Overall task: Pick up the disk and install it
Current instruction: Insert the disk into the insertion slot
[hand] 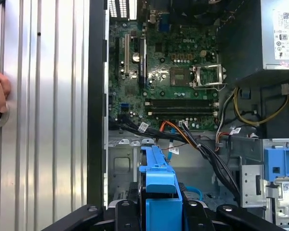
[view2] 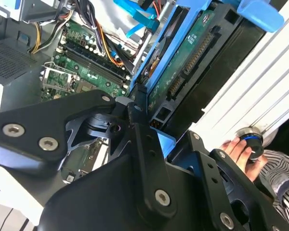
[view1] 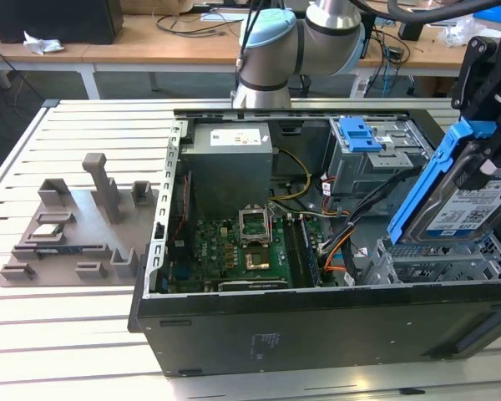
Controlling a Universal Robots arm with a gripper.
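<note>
The arm (view1: 301, 42) rises from its base at the far edge of the table (view1: 67, 334). It reaches over to the exterior view's right, where its black gripper (view1: 487, 159) hangs above the near right corner of the open computer case (view1: 234, 334). The claw is pinched on the disk (view1: 463, 209), gripping it at its upper end.

The disk is steeply tilted. Its blue carrier frame runs down toward the left and its labelled face is turned toward the near side. Its lower end is just over the grey drive cage (view1: 434, 259); I cannot tell whether the two touch. In the second wrist view the disk's (view2: 183, 62) green circuit side and connector show between the blue rails. In the first wrist view the blue frame (hand: 160, 192) points into the case.

A bundle of black and orange cables (view1: 351, 225) crosses the case floor just left of the cage, close to the disk's lower end. Farther back stands a blue latch piece on a grey metal cage (view1: 359, 134). The motherboard (view1: 234, 251) lies to the left, with the power supply (view1: 230, 167) beyond it. A grey fixture tray (view1: 67, 225) sits on the table well to the left of the case.

In the second wrist view a person's hand (view2: 236, 149) rests on a round knob (view2: 250, 138) on the table outside the case wall, with a striped sleeve (view2: 279, 168) beside it.
</note>
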